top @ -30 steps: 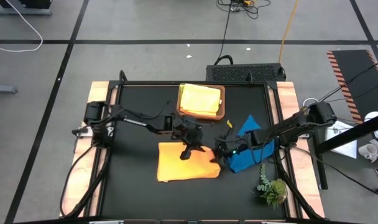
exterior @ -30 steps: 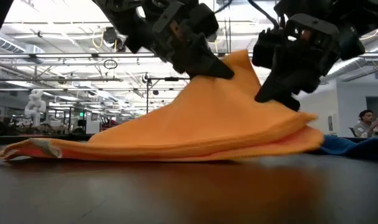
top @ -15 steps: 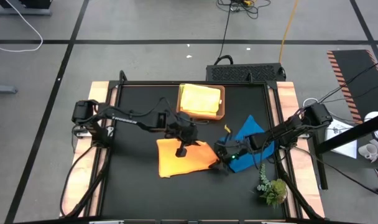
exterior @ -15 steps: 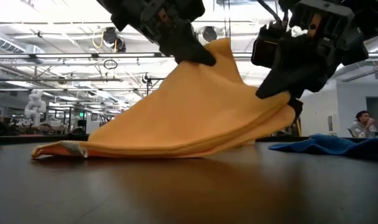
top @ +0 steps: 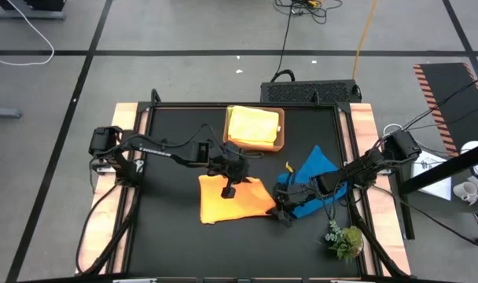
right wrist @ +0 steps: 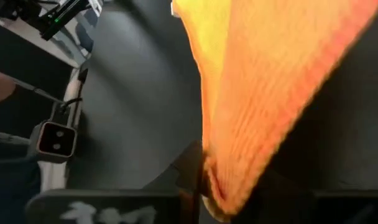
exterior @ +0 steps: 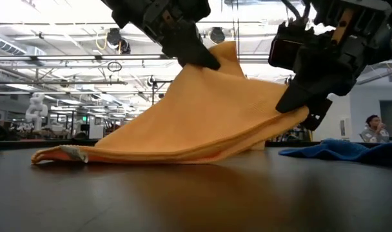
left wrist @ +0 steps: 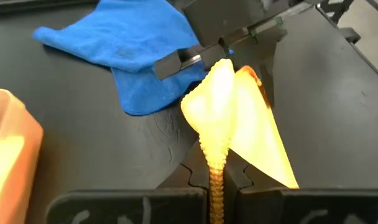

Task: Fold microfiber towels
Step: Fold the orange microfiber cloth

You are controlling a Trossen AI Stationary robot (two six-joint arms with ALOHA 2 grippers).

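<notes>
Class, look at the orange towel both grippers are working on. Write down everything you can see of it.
The orange towel is a soft, plain cloth with a fine knitted-looking weave, folded double with layered edges. Its near part lies on the black table; the rest is pulled up into a tent shape. The left gripper pinches the peak, shut on the cloth. The right gripper holds the raised corner on the side towards the blue towel, which lies apart from it.
</notes>
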